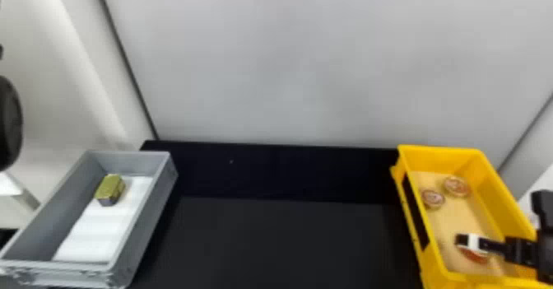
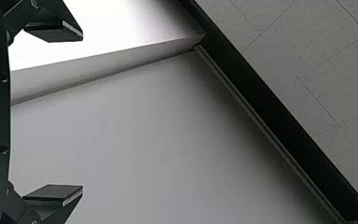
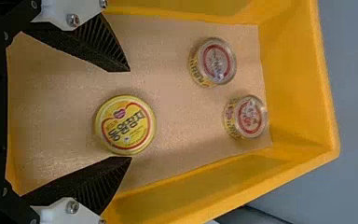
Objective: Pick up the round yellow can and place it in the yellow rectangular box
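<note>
In the head view my right gripper (image 1: 469, 241) reaches into the near part of the yellow box (image 1: 504, 185), over a round can (image 1: 475, 255) that it partly covers. The right wrist view has the round yellow can (image 3: 125, 125) lying flat on the floor of the yellow box (image 3: 326, 112). Around it my right gripper (image 3: 130, 115) stands open, one finger close to the can's rim, the other farther off. My left gripper (image 2: 82, 112) is open with nothing between its fingers, in front of a pale wall.
Two smaller round cans (image 3: 213, 63) (image 3: 246, 116) sit farther along in the yellow box. At the left of the head view, a grey box (image 1: 142, 234) holds a greenish-gold block (image 1: 110, 188) on white lining (image 1: 96, 230). A black table (image 1: 279, 243) lies between the boxes.
</note>
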### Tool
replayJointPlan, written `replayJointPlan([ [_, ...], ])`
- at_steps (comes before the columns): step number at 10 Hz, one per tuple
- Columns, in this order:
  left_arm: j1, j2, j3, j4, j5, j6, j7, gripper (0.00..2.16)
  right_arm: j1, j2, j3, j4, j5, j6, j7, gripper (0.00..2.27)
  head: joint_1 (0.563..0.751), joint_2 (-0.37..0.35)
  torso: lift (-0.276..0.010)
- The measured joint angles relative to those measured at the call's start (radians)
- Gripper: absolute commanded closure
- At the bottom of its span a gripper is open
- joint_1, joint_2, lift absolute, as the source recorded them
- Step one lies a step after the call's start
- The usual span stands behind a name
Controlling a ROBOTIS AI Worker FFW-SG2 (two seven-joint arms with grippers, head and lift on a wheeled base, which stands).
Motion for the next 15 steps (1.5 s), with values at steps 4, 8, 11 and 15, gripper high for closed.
replayJointPlan([
  [4, 0.007, -0.002, 0.003, -0.001, 0.000, 0.004, -0.001, 0.13, 0.030, 0.000, -0.014, -0.457, 0.031, 0.113, -0.029, 0.14, 0.663, 0.054, -0.010],
  [8, 0.023, -0.030, 0.003, 0.003, 0.000, 0.007, 0.001, 0.13, 0.006, 0.004, 0.003, -0.908, 0.170, 0.244, -0.056, 0.16, 0.663, 0.054, -0.010],
  [11, 0.049, -0.055, 0.018, 0.006, 0.000, 0.006, 0.002, 0.13, -0.036, 0.012, 0.066, -1.073, 0.293, 0.192, -0.098, 0.18, 0.663, 0.054, -0.010],
  [15, 0.072, -0.066, 0.040, 0.001, -0.001, -0.001, 0.003, 0.13, -0.129, 0.016, 0.163, -1.198, 0.558, 0.015, -0.096, 0.23, 0.663, 0.054, -0.010],
])
